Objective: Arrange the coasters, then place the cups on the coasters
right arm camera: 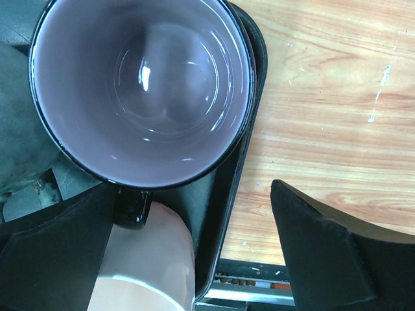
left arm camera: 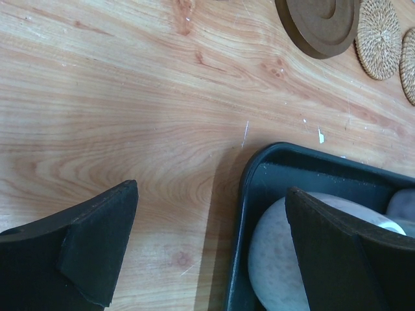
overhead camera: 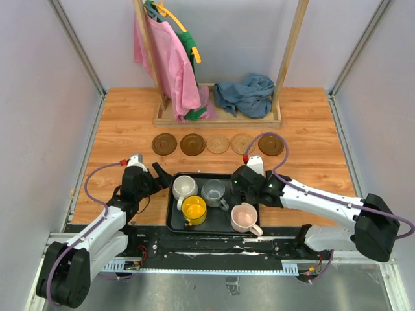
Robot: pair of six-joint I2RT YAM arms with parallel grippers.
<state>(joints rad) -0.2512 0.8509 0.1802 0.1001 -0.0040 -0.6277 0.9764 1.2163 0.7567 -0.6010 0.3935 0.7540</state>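
Observation:
Five coasters lie in a row across the table: dark brown point(overhead camera: 164, 144), dark brown point(overhead camera: 192, 144), tan point(overhead camera: 218, 143), tan point(overhead camera: 242, 143) and dark brown point(overhead camera: 270, 144). In the black tray point(overhead camera: 174, 223) stand the white cup point(overhead camera: 184, 188), grey cup point(overhead camera: 213, 191), yellow cup point(overhead camera: 194, 209) and pink cup point(overhead camera: 244, 217). The purple cup point(right arm camera: 142, 84), dark outside, sits at the tray's right end beside the pink cup point(right arm camera: 149, 265). My right gripper point(right arm camera: 193, 188) hangs open over the tray's right rim. My left gripper point(left arm camera: 211, 194) is open astride the tray's left rim point(left arm camera: 259, 168), next to the white cup point(left arm camera: 272, 253).
A wooden rack point(overhead camera: 217, 120) stands at the back with a pink cloth point(overhead camera: 165, 61) hanging from it and a blue-grey cloth point(overhead camera: 246, 94) on its base. The right arm's purple cable point(overhead camera: 275, 139) loops above the rightmost coaster. Side walls close in the table.

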